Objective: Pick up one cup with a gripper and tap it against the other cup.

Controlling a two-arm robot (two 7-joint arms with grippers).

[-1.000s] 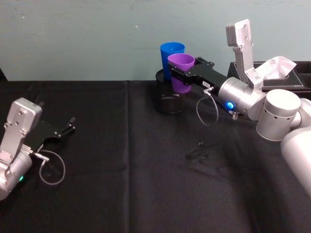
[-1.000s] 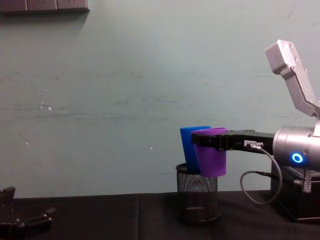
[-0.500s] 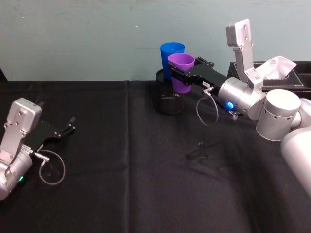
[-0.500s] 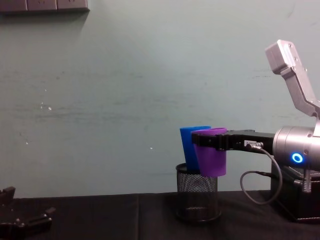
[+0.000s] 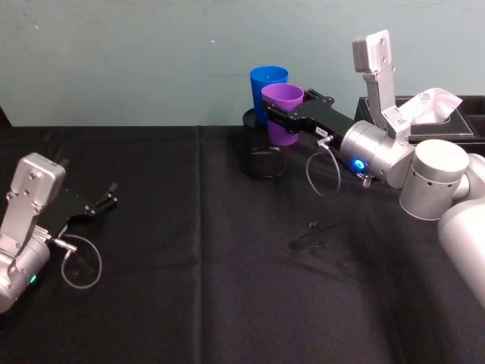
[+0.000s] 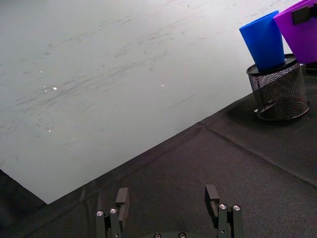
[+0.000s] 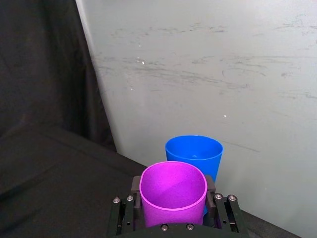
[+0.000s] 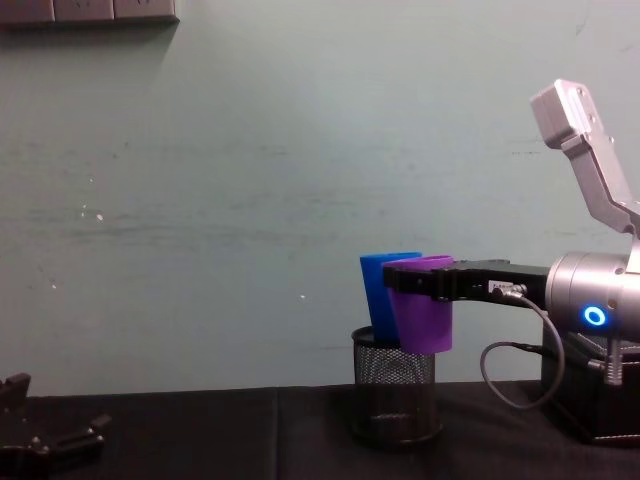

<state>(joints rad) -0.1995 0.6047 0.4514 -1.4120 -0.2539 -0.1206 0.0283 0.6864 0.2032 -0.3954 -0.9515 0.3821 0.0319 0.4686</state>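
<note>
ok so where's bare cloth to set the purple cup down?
Free: the table's front and middle, between the left gripper and the right arm; also back-left, left of the mesh holder. Crowded: back right, where the right gripper holds the purple cup by the blue cup, near the tissue box.

Black mesh holder (image 8: 393,385) and tissue box (image 5: 466,125) on black tablecloth (image 5: 189,265).

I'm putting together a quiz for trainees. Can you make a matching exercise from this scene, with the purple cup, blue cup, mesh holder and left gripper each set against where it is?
Things:
1. purple cup
2. blue cup
3. mesh holder
4. left gripper

Places:
A. standing in the mesh holder
B. parked low at the robot's left, jaws open
C. held in the air by the right gripper
D. standing on the black table

Pairs: 1-C, 2-A, 3-D, 4-B
</note>
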